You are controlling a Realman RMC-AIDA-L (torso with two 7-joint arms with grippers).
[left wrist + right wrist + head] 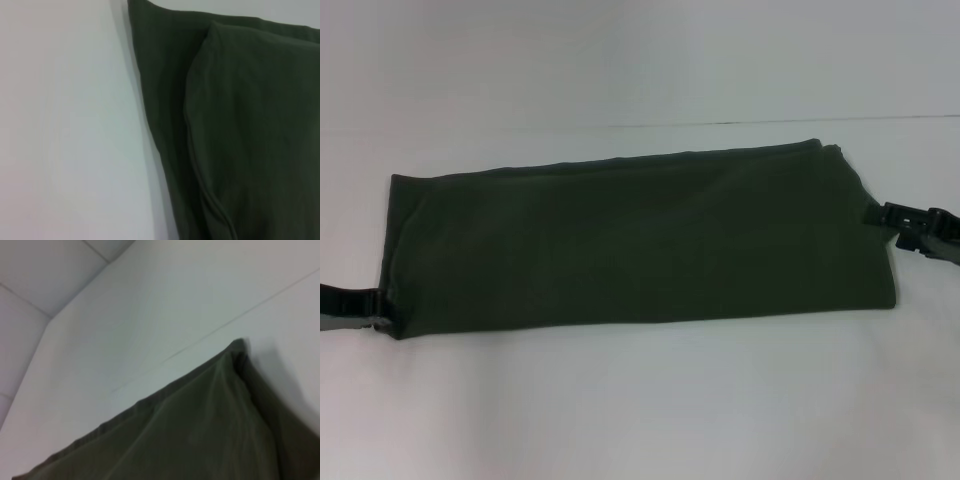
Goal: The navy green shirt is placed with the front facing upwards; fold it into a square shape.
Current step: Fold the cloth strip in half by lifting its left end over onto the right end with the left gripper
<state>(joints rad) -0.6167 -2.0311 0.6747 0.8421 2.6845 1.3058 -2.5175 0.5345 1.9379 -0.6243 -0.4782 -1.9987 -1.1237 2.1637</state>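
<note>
The navy green shirt lies flat on the white table, folded into a long band running left to right, with only plain green cloth showing. My left gripper sits at the band's near-left corner, touching the cloth. My right gripper meets the band's right edge, towards the far corner. In the left wrist view the shirt shows overlapping folded layers with a seam. In the right wrist view a corner of the shirt rises to a point against the table.
The white table stretches in front of and behind the shirt. A thin seam line crosses the far table just beyond the band. A pale wall with panel joints stands beyond the table.
</note>
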